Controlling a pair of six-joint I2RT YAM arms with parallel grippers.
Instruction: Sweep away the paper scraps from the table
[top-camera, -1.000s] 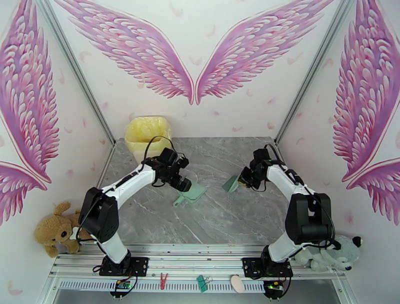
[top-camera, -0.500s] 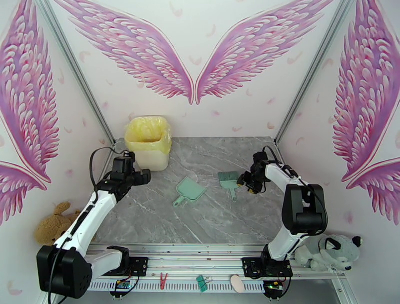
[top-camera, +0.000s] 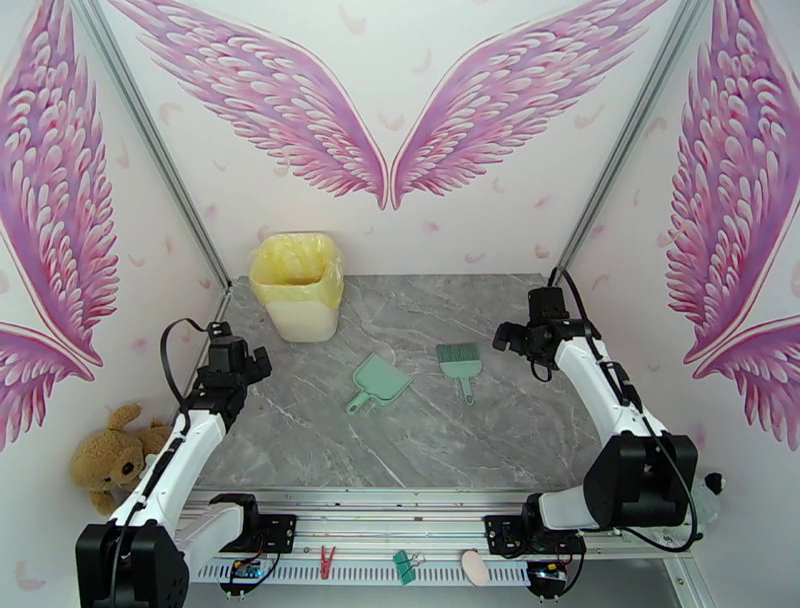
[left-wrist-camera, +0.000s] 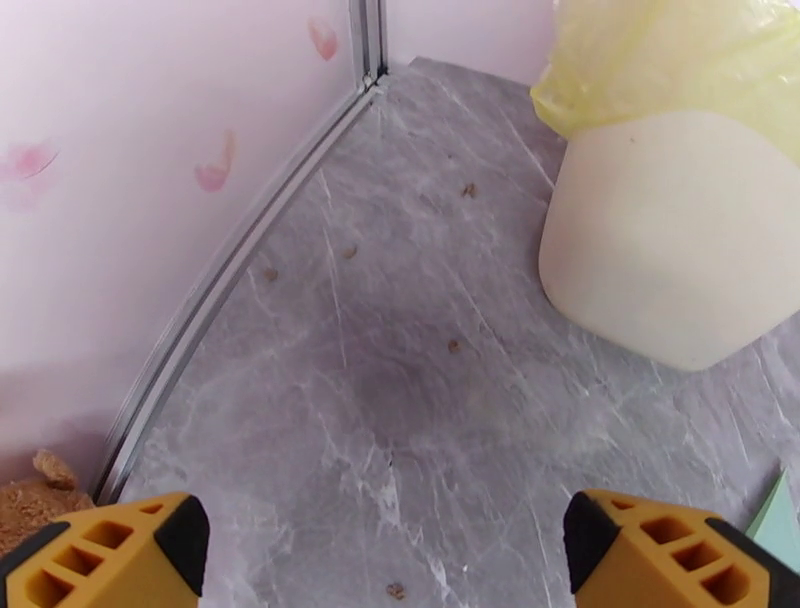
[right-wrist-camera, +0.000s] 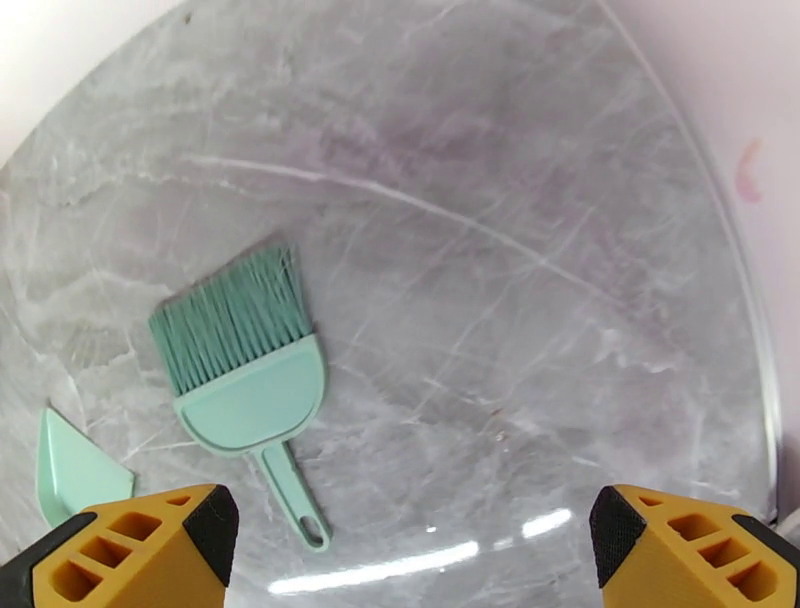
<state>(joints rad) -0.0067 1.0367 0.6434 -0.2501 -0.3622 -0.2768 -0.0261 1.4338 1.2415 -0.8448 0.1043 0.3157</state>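
Note:
A few small paper scraps are in view on the grey marble table. A mint-green dustpan lies flat near the middle, with a mint-green brush flat to its right. My left gripper hangs open over the table's left edge, well left of the dustpan. In the left wrist view the left gripper has nothing between its yellow fingertips. My right gripper is open just right of the brush and apart from it. The right wrist view shows the right gripper empty above the brush.
A white bin with a yellow liner stands at the back left corner, close to the left gripper. Metal frame rails edge the table. A teddy bear sits off the left side and a plush dog off the right.
The right gripper opened and released the brush, which now lies flat; that arm drew back to the right. The left arm swung away from the dustpan to the left edge.

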